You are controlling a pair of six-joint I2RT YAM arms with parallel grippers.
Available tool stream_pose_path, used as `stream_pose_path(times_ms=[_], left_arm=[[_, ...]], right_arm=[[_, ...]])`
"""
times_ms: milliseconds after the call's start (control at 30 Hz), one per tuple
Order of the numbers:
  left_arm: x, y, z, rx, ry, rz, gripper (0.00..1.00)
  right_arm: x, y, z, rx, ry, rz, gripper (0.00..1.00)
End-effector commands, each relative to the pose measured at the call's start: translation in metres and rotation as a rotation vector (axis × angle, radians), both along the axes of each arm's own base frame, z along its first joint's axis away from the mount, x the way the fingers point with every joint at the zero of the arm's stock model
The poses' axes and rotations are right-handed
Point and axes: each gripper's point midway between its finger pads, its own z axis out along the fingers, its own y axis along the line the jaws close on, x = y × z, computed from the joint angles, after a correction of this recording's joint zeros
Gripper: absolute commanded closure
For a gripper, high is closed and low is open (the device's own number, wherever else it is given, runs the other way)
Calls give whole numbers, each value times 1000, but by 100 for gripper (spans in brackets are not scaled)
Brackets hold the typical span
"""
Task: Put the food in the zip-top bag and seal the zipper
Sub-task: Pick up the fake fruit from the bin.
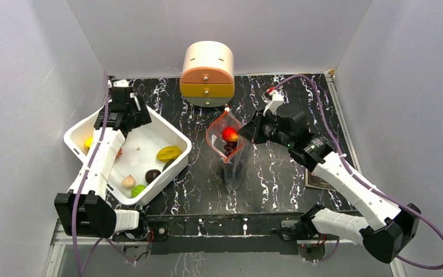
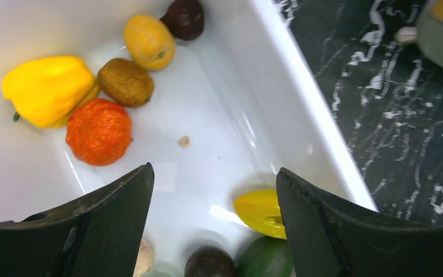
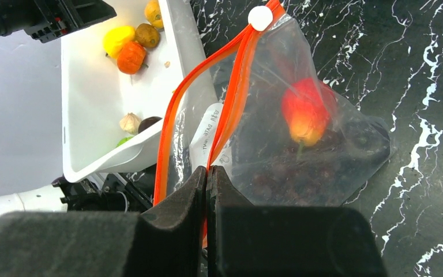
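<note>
The right gripper (image 3: 207, 173) pinches tight on the red-orange zipper (image 3: 235, 98) of the clear zip-top bag (image 3: 346, 167), mid-table, a red fruit (image 3: 304, 109) inside. The left gripper (image 2: 213, 199), jaws spread wide, hangs over the white tub (image 2: 300, 104) at nine o'clock.

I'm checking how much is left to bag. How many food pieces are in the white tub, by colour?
Yellow pieces: 3
Orange piece: 1
Brown piece: 1
Dark purple-brown pieces: 2
Green pieces: 2
Beige piece: 1
Total: 10 in the white tub, not counting a tiny tan speck.
</note>
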Motion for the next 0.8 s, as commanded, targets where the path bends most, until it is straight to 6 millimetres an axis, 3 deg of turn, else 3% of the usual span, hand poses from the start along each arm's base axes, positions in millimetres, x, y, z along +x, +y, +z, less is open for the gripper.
stream_pose_path(times_ms=[0, 267, 400, 567, 767], left_arm=[[-12, 27, -8, 10, 11, 83, 25], [-27, 90, -50, 27, 96, 265, 26], [-22, 101, -64, 49, 141, 239, 26], [-21, 116, -100, 147, 269, 214, 25], [-26, 132, -114, 261, 342, 195, 26]], right_arm=[[-3, 0, 29, 67, -112, 18, 100], [-11, 6, 25, 97, -91, 57, 100], [-10, 7, 26, 104, -85, 53, 100], [-6, 3, 28, 75, -101, 36, 100], [-2, -3, 29, 40, -129, 10, 100]])
